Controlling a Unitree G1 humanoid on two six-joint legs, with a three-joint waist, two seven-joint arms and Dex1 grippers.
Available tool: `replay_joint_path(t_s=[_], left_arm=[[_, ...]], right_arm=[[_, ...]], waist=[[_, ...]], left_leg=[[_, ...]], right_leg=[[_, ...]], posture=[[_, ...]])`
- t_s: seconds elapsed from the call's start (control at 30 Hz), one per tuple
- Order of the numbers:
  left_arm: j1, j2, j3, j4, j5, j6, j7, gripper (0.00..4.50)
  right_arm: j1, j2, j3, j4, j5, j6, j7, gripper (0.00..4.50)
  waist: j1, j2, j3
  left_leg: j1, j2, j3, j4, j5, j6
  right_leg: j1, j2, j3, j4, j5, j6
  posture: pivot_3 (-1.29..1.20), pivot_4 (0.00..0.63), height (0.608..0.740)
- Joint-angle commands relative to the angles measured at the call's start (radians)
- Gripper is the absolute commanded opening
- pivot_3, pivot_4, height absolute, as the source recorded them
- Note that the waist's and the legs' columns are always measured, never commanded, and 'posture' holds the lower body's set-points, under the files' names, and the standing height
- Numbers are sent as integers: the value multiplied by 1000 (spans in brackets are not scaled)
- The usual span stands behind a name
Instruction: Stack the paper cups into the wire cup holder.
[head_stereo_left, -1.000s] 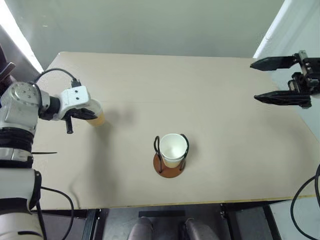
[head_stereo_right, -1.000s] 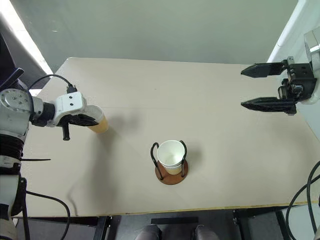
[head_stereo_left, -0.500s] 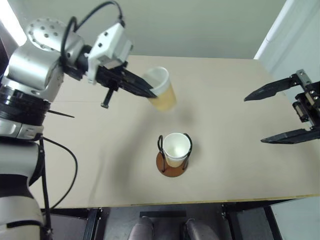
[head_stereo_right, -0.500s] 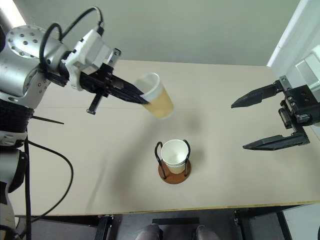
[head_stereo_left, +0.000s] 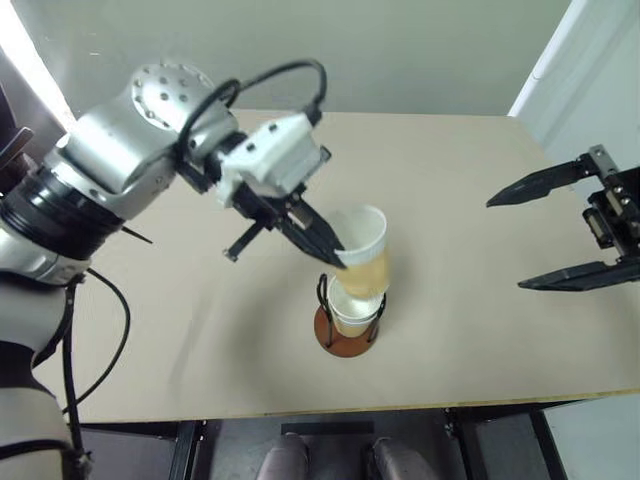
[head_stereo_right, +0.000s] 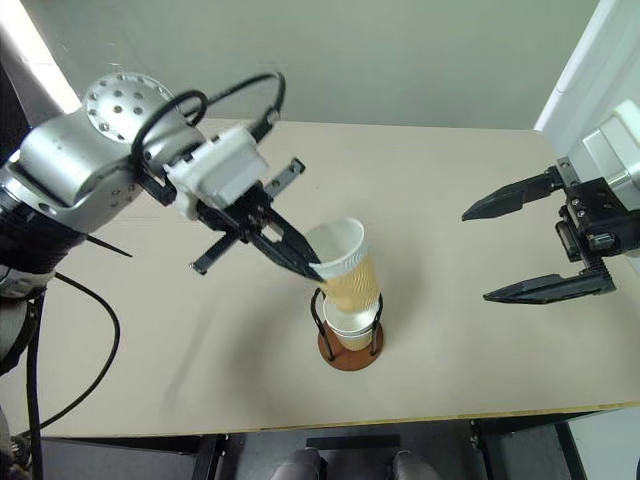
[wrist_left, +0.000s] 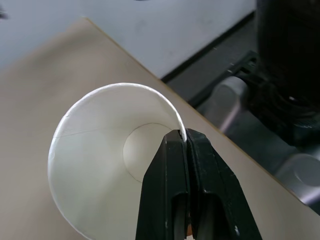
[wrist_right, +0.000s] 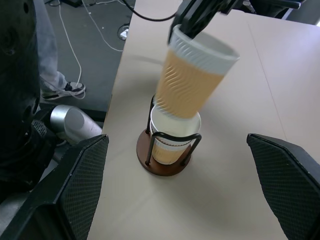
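My left gripper (head_stereo_left: 335, 258) is shut on the rim of a paper cup (head_stereo_left: 365, 255), one finger inside and one outside, as the left wrist view shows at the cup's white rim (wrist_left: 100, 150). The cup hangs tilted, its bottom just over a second paper cup (head_stereo_right: 348, 328) that stands in the wire cup holder (head_stereo_left: 340, 343) near the table's front middle. From the right wrist view the held cup (wrist_right: 195, 75) leans over the seated cup (wrist_right: 172, 135). My right gripper (head_stereo_right: 476, 256) hovers open and empty to the right of the holder.
The beige table (head_stereo_left: 480, 150) has bare room all around the holder, and its front edge lies close below the holder. Beyond the table's edge, a person's trouser leg and shoe (wrist_right: 62, 87) and cables (wrist_right: 100, 20) are on the dark floor.
My left gripper has lifted the cup from the table's left side and swung it right, then down over the holder. The right gripper stayed open and moved a little nearer the table's front.
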Motion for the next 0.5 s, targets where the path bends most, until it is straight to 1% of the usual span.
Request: replay_joint_path(t_s=[0.03, 0.07, 0.17, 0.5], left_arm=[[-38, -4, -21, 12, 29, -62, -36, 39], [-41, -13, -30, 30, 51, -83, -36, 39], [-51, -19, -48, 47, 48, -96, -36, 39], [-60, -13, -76, 33, 69, -132, -36, 39]], right_arm=[[1, -16, -62, -20, 1, 2, -15, 4500], [4, -17, -65, -21, 0, 2, -18, 4500], [15, -19, -75, -22, -5, -2, -21, 4500], [27, -20, -92, -9, -14, -16, -15, 4500]], waist=[[0, 0, 0], [0, 0, 0], [-1, 0, 0], [-2, 0, 0]], left_leg=[[0, 0, 0, 0, 0, 0], [0, 0, 0, 0, 0, 0], [1, 0, 1, 2, -1, 2], [1, 0, 4, 3, -3, 5]], right_leg=[[0, 0, 0, 0, 0, 0], [0, 0, 0, 1, 0, 0], [1, 0, 1, 1, 1, 1], [1, -1, 1, 0, 0, 1]], posture=[[0, 150, 740], [0, 150, 740], [0, 150, 740], [0, 150, 740]])
